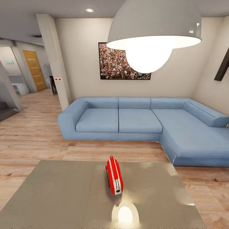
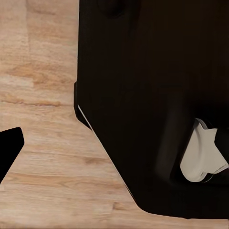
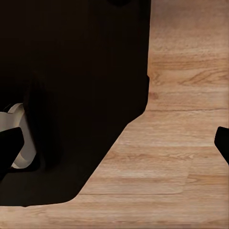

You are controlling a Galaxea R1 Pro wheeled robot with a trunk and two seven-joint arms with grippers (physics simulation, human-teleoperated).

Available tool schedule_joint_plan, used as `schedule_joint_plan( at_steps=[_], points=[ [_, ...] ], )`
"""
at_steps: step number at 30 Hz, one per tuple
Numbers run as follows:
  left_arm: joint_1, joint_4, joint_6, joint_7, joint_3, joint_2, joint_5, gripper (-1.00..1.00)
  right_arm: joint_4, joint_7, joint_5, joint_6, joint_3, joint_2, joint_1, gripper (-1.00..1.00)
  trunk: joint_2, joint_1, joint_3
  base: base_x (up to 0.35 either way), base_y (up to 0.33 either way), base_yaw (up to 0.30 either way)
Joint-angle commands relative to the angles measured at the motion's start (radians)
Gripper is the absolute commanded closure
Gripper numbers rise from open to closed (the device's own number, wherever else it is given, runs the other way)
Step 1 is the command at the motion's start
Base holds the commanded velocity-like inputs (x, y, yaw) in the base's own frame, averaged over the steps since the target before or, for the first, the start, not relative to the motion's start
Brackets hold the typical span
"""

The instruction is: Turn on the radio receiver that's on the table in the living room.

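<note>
The red radio receiver (image 1: pixel 114 175) stands on its edge near the middle of the table (image 1: pixel 60 197), its white-striped narrow edge facing me and its thin dark stand on its left side. The dial face is turned away and hidden. The glossy grey-brown top has a seam running just left of the radio. In the left wrist view one dark fingertip (image 2: pixel 9 148) sits at the picture's edge over wood floor, so the left gripper (image 2: pixel 114 150) is spread open. The right gripper (image 3: pixel 114 143) is open too, its fingertips (image 3: pixel 9 148) far apart over the planks, holding nothing.
Beyond the table lies a strip of light wood floor (image 1: pixel 38 143), then the blue L-shaped sofa (image 1: pixel 133 121) under a framed crowd photo (image 1: pixel 117 62). A large pendant lamp (image 1: pixel 152 35) hangs close in front. My dark base (image 2: pixel 157 95) is beside both grippers. A pillar (image 1: pixel 54 60) stands at the left.
</note>
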Motion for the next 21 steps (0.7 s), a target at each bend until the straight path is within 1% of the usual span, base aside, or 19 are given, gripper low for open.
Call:
schedule_joint_plan(
  at_steps=[1, 21],
  points=[
    [0.000, 0.000, 0.000, 0.000, 0.000, 0.000, 0.000, -1.00, 0.000, 0.000, 0.000, 0.000, 0.000, 0.000, 0.000, -1.00, 0.000, 0.000, -0.002, 0.000, 0.000, 0.000],
    [0.000, 0.000, 0.000, 0.000, 0.000, -0.003, 0.000, -1.00, 0.000, 0.000, 0.000, 0.000, 0.000, 0.000, 0.000, -1.00, 0.000, 0.000, -0.034, 0.000, 0.000, 0.000]
  ],
)
